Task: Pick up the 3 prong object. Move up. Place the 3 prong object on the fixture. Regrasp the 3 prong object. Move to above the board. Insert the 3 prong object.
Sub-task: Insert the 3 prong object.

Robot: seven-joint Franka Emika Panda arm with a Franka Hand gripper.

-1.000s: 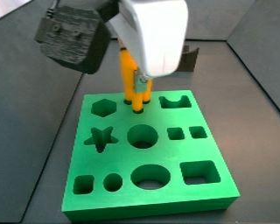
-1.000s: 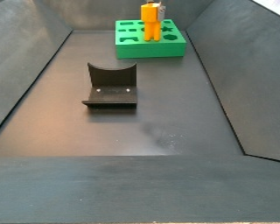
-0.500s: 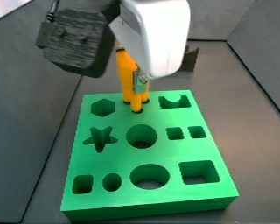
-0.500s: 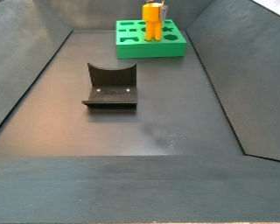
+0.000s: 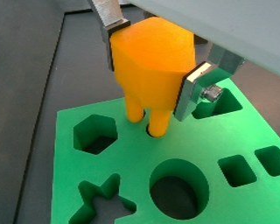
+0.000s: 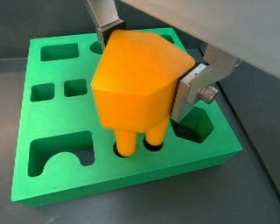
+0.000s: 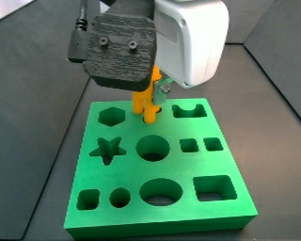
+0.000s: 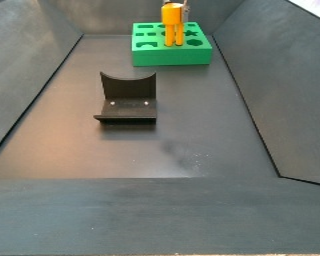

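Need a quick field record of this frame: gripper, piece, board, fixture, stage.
gripper: Over the far part of the board, fingers clamped on the piece's sides in both wrist views
3 prong object: orange, upright, prongs down, tips just above the board's small round holes
board: green slab, other cut-outs (hexagon, star, circles, squares) unfilled
fixture: dark bracket on the floor, apart from the board, nothing on it
stage: about to insert; not yet seated

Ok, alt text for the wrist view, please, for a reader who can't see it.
In a wrist view, the gripper holds the orange 3 prong object upright between its silver fingers, prongs held just over small holes in the green board.
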